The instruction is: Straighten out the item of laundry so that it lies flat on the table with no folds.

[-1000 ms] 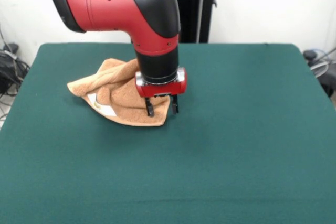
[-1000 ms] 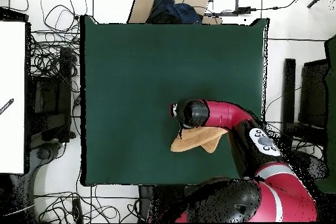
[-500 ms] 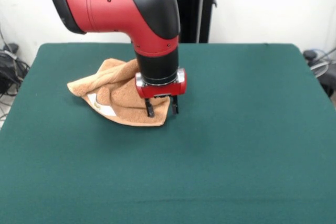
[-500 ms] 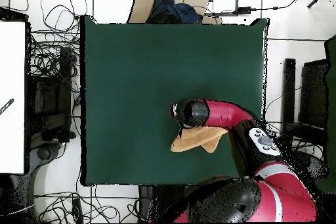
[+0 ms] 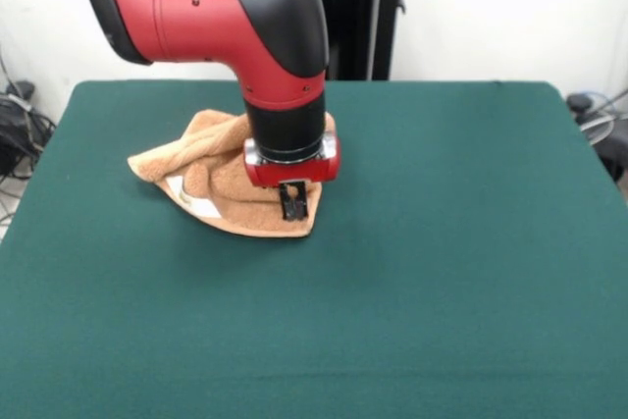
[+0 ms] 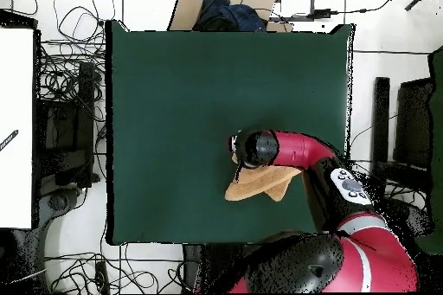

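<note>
Lying bunched on the table, the towel is folded over on itself in several layers, with a rounded hump toward the table's ten o'clock side in the front view and a flatter pointed corner toward four o'clock. A small white label shows along its lower left edge. The cloth sits left of the table's middle in the front view; in the overhead view the towel appears at about five o'clock from the table's centre, close to the edge nearest the robot's base. Because the layers overlap, the task is judged to be far from done: no part of the cloth is spread to its full square.

The gripper is placed at the towel's pointed corner, at about four o'clock on the cloth, probably because a loose corner is the easiest place from which a fold can be pulled open. Its fingers are seen drawn close together, and the tips reach down to the top layer of the corner; the fabric appears to be pinched between them, though the contact itself is partly hidden by the wrist. The arm comes down over the towel's right half.
</note>
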Robot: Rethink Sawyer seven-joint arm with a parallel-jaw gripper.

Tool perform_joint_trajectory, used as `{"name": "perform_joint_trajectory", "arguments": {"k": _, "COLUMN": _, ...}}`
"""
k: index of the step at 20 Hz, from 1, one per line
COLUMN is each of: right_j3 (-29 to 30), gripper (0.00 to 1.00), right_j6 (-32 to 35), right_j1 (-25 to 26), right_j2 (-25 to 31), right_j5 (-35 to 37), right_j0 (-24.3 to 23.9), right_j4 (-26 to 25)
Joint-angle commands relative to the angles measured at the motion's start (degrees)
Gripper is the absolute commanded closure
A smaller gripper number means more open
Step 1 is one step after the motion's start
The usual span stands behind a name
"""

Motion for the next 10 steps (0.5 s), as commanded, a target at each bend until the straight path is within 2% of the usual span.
{"name": "perform_joint_trajectory", "arguments": {"k": 1, "right_j3": -3.1, "gripper": 1.00, "right_j6": 6.6, "right_j1": 3.2, "right_j2": -2.6, "right_j5": -3.9, "right_j0": 2.8, "right_j4": -2.2}}
{"name": "perform_joint_trajectory", "arguments": {"k": 10, "right_j3": -2.6, "gripper": 1.00, "right_j6": 6.3, "right_j1": 2.6, "right_j2": -2.7, "right_j5": -4.6, "right_j0": 3.3, "right_j4": -1.7}}
